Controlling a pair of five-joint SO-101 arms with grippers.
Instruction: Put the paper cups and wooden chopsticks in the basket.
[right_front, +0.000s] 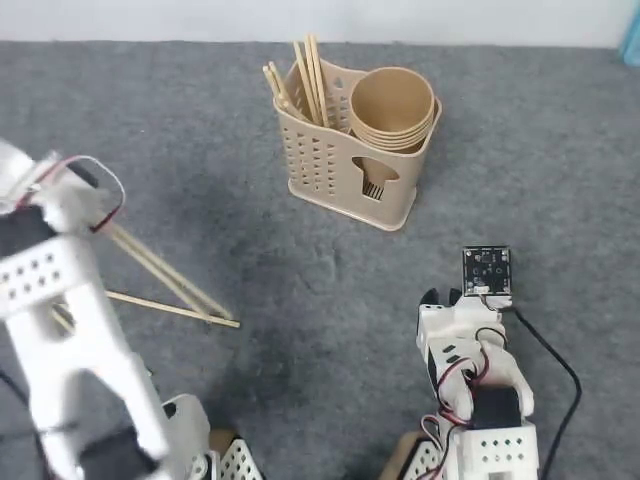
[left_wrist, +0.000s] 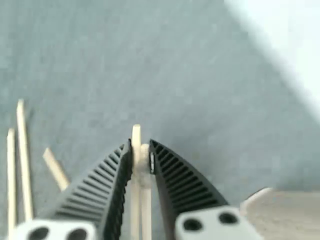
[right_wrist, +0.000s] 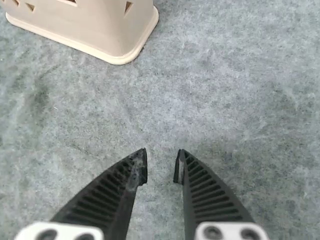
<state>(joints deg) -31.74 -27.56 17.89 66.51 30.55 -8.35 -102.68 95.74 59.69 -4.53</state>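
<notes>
A tan plastic basket (right_front: 330, 185) stands at the back of the grey carpet. It holds a stack of paper cups (right_front: 392, 105) and several upright wooden chopsticks (right_front: 310, 80). My left gripper (left_wrist: 141, 152) is shut on two chopsticks (left_wrist: 136, 137), whose ends poke just past its fingertips. In the high view the left arm (right_front: 60, 290) rises at the left edge. The two held chopsticks (right_front: 165, 270) slant out from it, and a single one (right_front: 170, 308) lies flat nearby. My right gripper (right_wrist: 160, 167) is open over bare carpet, a short way in front of the basket (right_wrist: 100, 35).
Other loose chopsticks (left_wrist: 20, 160) lie on the carpet beside my left gripper. The right arm's base (right_front: 480, 400) sits at the front right with a cable trailing off it. Open carpet stretches between the two arms and the basket. A pale wall borders the far side.
</notes>
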